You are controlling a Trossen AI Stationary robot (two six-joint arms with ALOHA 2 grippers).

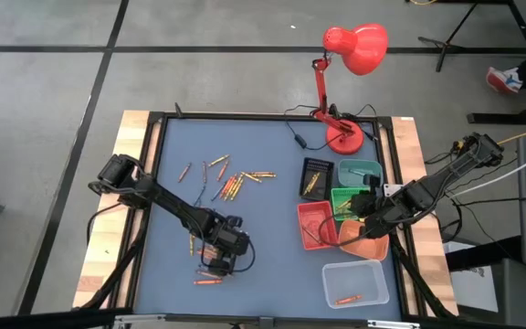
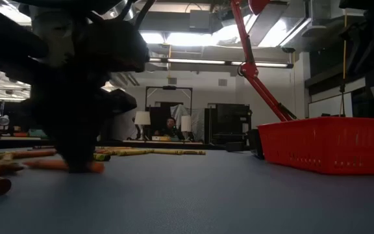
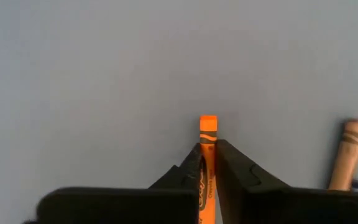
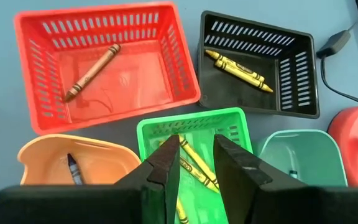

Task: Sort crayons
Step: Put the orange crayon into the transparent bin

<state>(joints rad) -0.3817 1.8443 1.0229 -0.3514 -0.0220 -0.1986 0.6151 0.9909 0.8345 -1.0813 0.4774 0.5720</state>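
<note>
Loose crayons (image 1: pixel 236 178) lie scattered on the blue table, more of them near my left gripper (image 1: pixel 219 260). That gripper is down at the table near its front edge, shut on an orange crayon (image 3: pixel 207 134); the low view shows the same orange crayon (image 2: pixel 57 165) lying at the gripper's foot. A tan crayon (image 3: pixel 347 155) lies beside it. My right gripper (image 4: pixel 196 162) hangs open above the green tray (image 4: pixel 229 127), nothing between its fingers. My left gripper pinches the orange crayon's long sides (image 3: pixel 207 155) between its two fingers. It comes down steeply from above. The crayon runs lengthwise between the fingers, its flat end (image 3: pixel 208 121) sticking out past the tips. In the low view the crayon lies on the table.
Trays stand at the right: red (image 4: pixel 104 62) with one brown crayon, black (image 4: pixel 260 62) with yellow ones, green, teal (image 4: pixel 300 158), orange (image 4: pixel 48 155), and a clear one (image 1: pixel 354 283) holding an orange crayon. A red desk lamp (image 1: pixel 345 137) stands at the far right.
</note>
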